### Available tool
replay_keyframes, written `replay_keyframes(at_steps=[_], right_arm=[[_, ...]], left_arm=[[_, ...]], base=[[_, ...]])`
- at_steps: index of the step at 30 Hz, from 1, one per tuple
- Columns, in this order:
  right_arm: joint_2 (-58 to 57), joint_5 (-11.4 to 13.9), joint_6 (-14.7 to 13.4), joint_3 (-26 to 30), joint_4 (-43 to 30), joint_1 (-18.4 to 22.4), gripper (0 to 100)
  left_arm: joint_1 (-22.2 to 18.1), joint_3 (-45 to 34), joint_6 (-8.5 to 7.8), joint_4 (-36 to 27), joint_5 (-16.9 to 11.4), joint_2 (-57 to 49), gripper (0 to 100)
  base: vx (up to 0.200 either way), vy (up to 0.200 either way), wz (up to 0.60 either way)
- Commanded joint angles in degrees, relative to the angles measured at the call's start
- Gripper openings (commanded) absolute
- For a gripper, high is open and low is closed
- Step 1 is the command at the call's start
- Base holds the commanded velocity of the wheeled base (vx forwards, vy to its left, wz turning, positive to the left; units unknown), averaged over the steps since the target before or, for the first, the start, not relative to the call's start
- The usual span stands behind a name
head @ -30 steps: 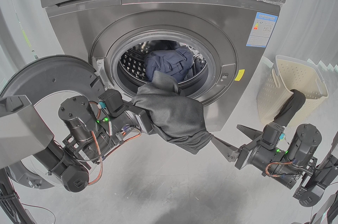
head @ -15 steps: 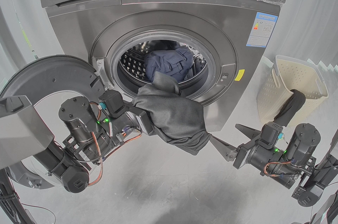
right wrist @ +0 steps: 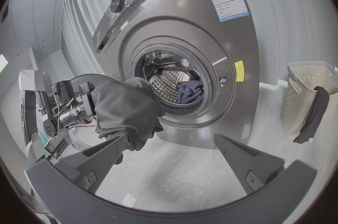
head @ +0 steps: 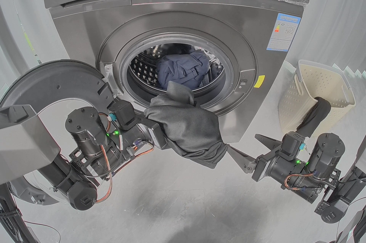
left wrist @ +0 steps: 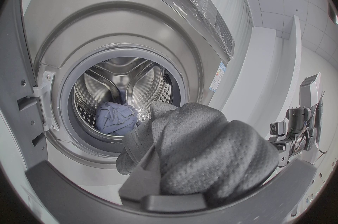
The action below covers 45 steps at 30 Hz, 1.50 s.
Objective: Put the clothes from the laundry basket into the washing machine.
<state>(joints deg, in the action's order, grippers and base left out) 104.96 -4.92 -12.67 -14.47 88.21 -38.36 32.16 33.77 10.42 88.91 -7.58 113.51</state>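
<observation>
The grey washing machine [head: 171, 18] stands with its door [head: 53, 79] swung open to the left. A blue garment [head: 183, 68] lies inside the drum. My left gripper [head: 164, 132] is just below the drum opening, shut on a grey mesh garment [head: 187, 125] that drapes over it and hides its fingers; the cloth's top edge touches the opening's lower rim. My right gripper [head: 249, 146] is open and holds nothing, low to the right of the grey garment. The cream laundry basket [head: 324, 83] stands right of the machine, with a black garment [head: 314, 116] hanging over its front rim.
The open door juts out on the left beside my left arm. Bare grey floor [head: 183, 194] lies in front of the machine. A pale curtain [head: 335, 7] hangs behind the machine and the basket.
My left arm has sunk slightly with the grey garment still on it. My right arm has edged a little to the left, gripper still open.
</observation>
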Motion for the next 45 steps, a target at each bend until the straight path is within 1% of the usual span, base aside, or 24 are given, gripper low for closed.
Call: replay_keyframes(at_steps=[1,11,14,18,23,25,27,34,41,45], right_arm=[[0.2,0.0,0.0,0.1,0.0,0.0,100],[0.2,-0.1,0.0,0.4,0.0,0.0,100],[0.2,-0.1,0.1,0.2,0.0,0.8,100],[0.2,-0.2,0.4,0.0,0.0,0.9,100],[0.2,-0.1,0.1,0.0,0.0,1.0,100],[0.2,-0.1,0.2,-0.2,0.0,1.0,100],[0.9,-0.1,0.2,-0.3,0.0,0.9,100],[2.4,-0.1,0.0,-0.3,0.0,0.4,100],[3.0,-0.1,0.1,-0.1,0.0,0.3,100],[3.1,-0.1,0.1,0.1,0.0,0.1,100]], left_arm=[[0.0,0.0,0.04,0.0,0.0,0.0,0],[0.0,-0.6,-0.05,0.1,0.2,-0.4,0],[0.0,-2.0,0.04,0.0,0.2,-0.5,0],[-0.4,-5.5,1.0,0.2,0.0,0.0,0],[-0.1,-5.7,0.74,0.0,3.4,0.3,0],[0.0,-6.1,0.65,0.1,4.0,0.5,0],[0.4,-5.6,0.74,0.1,3.8,0.7,0],[1.3,-1.8,0.74,0.0,3.5,2.2,0],[1.7,-1.2,0.04,0.1,3.6,3.6,0],[1.9,-1.2,0.04,0.1,3.6,3.6,0]], base=[[0.0,0.0,0.0],[0.0,0.0,0.0],[0.0,0.0,0.0],[0.0,0.0,0.0],[0.0,0.0,0.0],[0.0,0.0,0.0],[0.0,0.0,0.0],[0.2,0.0,0.0],[0.2,0.0,0.0],[0.2,0.0,0.0]])
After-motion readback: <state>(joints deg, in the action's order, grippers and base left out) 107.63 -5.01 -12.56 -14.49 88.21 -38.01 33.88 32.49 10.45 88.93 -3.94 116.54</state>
